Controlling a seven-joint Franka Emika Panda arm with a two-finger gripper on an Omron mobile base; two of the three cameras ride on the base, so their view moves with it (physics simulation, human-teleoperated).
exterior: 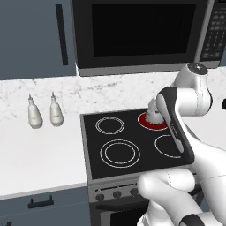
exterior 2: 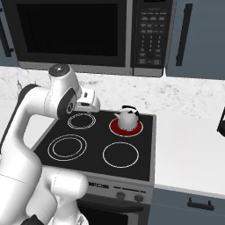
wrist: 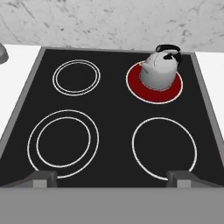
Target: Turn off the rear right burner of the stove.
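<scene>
Knobs are what you want here, not the glass. The rear right burner (wrist: 154, 82) glows red at the back right of the stove (wrist: 111, 113), with a small grey kettle (wrist: 159, 68) sitting on it. Your gripper (wrist: 111, 179) hangs high over the front edge of the cooktop, fingers (wrist: 41, 178) spread wide and holding nothing. I'd drop down to the steel front panel, pick the knob matching that burner (can't tell which from here), close around it squarely and twist, keeping clear of the kettle.

Count: four burners, one lit; one kettle; at least three knobs (exterior: 117, 193) showing in the left base view, two in the right; two pale bottles (exterior: 35, 115) on the bench; one microwave (exterior 2: 149, 37).
</scene>
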